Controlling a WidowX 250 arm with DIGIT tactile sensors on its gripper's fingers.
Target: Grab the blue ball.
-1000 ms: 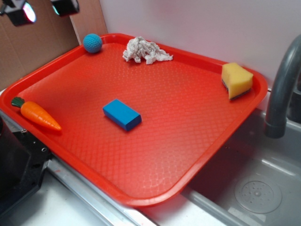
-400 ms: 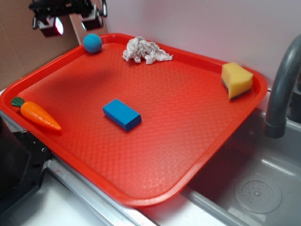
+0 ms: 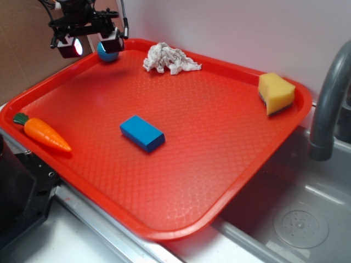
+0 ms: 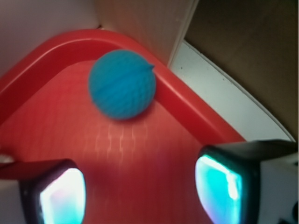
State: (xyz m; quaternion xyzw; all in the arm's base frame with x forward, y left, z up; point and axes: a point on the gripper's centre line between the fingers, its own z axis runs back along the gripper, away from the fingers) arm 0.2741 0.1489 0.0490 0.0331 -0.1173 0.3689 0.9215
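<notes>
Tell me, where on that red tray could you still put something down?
The red tray is bare from the blue block to its near rim, and between block and yellow sponge. Its far corner is crowded: gripper, blue ball, crumpled rag.

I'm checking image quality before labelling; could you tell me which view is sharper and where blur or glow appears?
Exterior view: sharp, evenly lit, red plastic tray crisp. Wrist view: the small teal knitted ball is softly blurred, and the gripper finger pads glow bright cyan.
</notes>
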